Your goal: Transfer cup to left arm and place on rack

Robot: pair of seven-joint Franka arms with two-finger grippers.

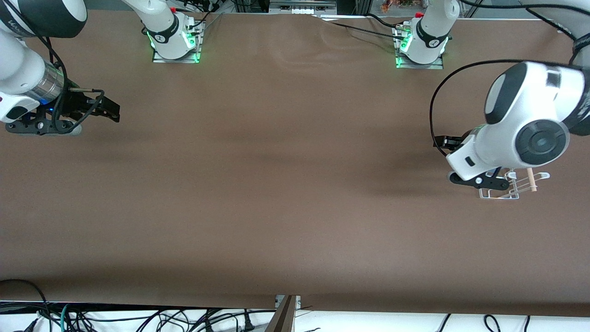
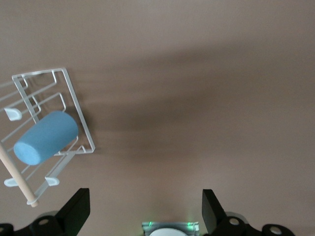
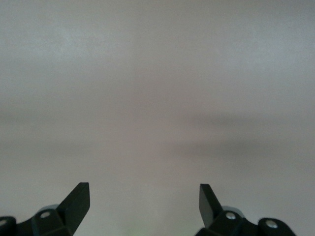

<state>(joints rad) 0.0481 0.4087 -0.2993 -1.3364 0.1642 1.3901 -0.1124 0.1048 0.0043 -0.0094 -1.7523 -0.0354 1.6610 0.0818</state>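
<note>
The light-blue cup lies on its side on the white wire rack, beside the wooden dowel. In the front view the rack stands at the left arm's end of the table, and the left arm's hand hides the cup there. My left gripper is open and empty, up over the bare table right beside the rack; it also shows in the front view. My right gripper is open and empty and waits over the right arm's end of the table; in its own view only bare table shows.
The brown table stretches between the two arms. The arm bases stand along the edge farthest from the front camera. Cables hang below the table's near edge.
</note>
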